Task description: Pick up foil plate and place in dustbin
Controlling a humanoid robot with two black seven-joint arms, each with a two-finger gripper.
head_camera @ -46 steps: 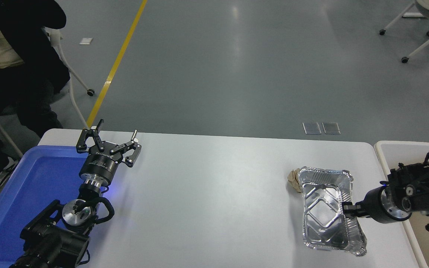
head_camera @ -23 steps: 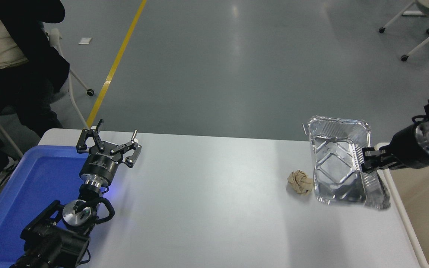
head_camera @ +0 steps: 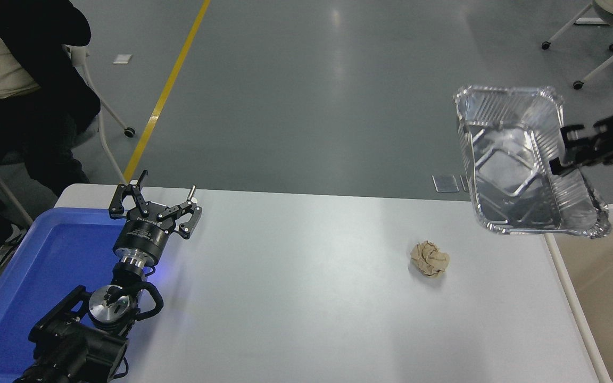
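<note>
While no writing is legible, the right claw (head_camera: 564, 151) grips the foil plate (head_camera: 519, 165) by its right rim, aloft over the tabletop (head_camera: 312, 298), near the dustbin (head_camera: 604, 287)

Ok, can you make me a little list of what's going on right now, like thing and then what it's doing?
foil plate: in the air, held by its right rim
right gripper: shut on the foil plate
left gripper: open, parked near the blue tray
dustbin: at the table's right end, nothing dropped in yet
paper ball: lying on the table
</note>
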